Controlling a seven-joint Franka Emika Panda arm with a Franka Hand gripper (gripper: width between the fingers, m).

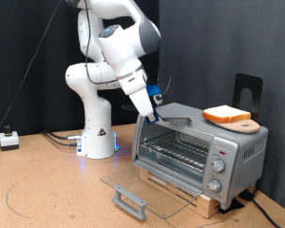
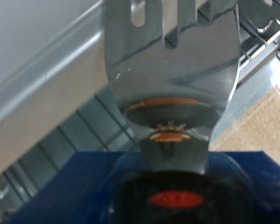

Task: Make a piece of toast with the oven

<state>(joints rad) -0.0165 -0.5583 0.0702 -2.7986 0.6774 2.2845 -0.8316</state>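
The oven (image 1: pixel 239 144) stands at the exterior view's right with its glass door (image 1: pixel 152 185) folded down flat and its bar handle (image 1: pixel 130 201) nearest the camera. Its wire rack (image 1: pixel 176 147) is bare. The piece of toast (image 1: pixel 226 115) lies on a round wooden board (image 1: pixel 249 124) on the oven's roof. My gripper (image 1: pixel 155 111) hangs over the roof's left corner, shut on a slotted metal spatula (image 2: pixel 173 65). The blade points across the oven's grey top (image 2: pixel 37 56), still a hand's length left of the toast.
The oven rests on a low wooden base (image 1: pixel 195 197). A black stand (image 1: pixel 249 90) rises behind the toast. The robot's white base (image 1: pixel 97 138) and cables sit at centre left, and a small white box (image 1: pixel 7 140) lies at the far left of the brown table.
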